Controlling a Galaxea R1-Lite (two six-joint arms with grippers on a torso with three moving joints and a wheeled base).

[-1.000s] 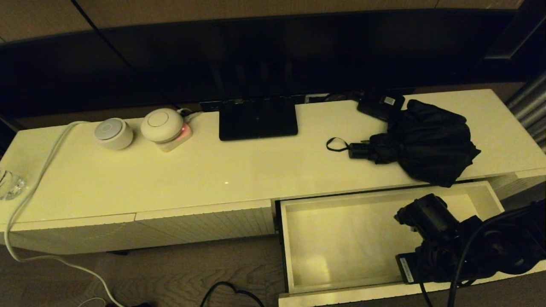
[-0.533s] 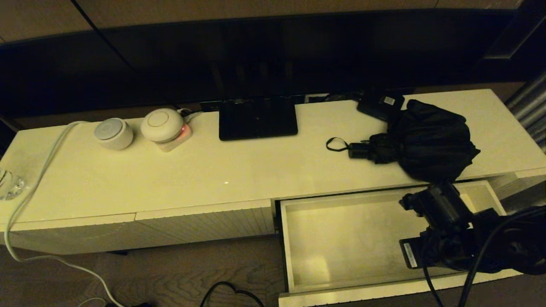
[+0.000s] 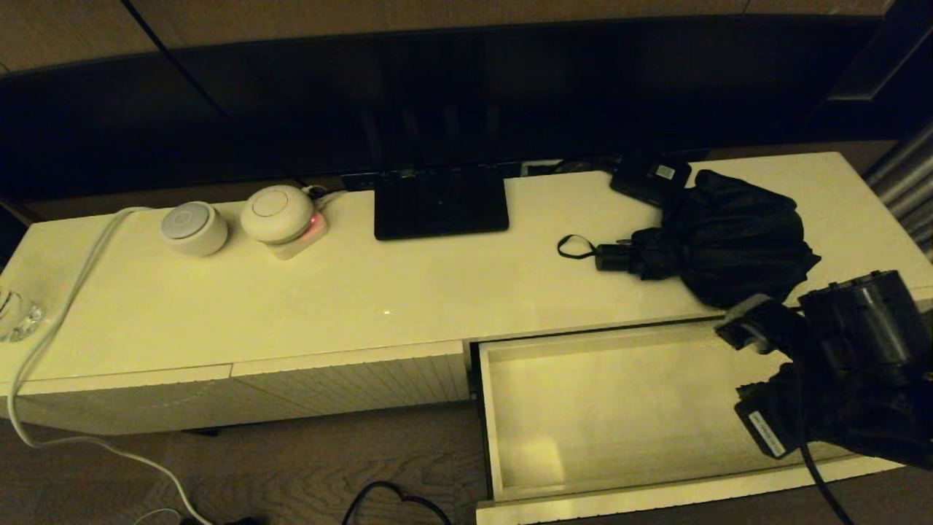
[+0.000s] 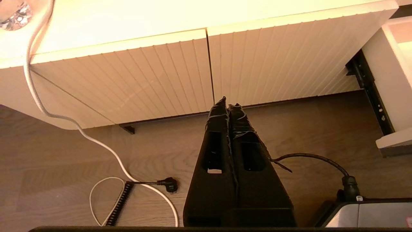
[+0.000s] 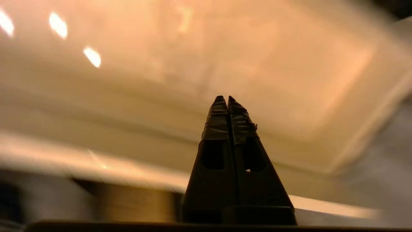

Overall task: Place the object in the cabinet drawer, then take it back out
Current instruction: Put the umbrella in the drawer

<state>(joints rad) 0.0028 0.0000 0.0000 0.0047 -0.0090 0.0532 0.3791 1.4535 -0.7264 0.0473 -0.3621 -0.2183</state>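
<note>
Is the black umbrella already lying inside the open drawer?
No, the umbrella lies on the cabinet top, behind the open drawer, which holds nothing.

Two round white devices point(image 3: 194, 227), white cable point(image 3: 65, 306), glass point(image 3: 18, 315)

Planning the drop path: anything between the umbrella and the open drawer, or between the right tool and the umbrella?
Nothing visible blocks either. The umbrella lies on the cabinet top at its front edge, right above the open drawer, whose visible floor is bare. The right tool, shut, sits over the drawer's right end just below it.
</note>
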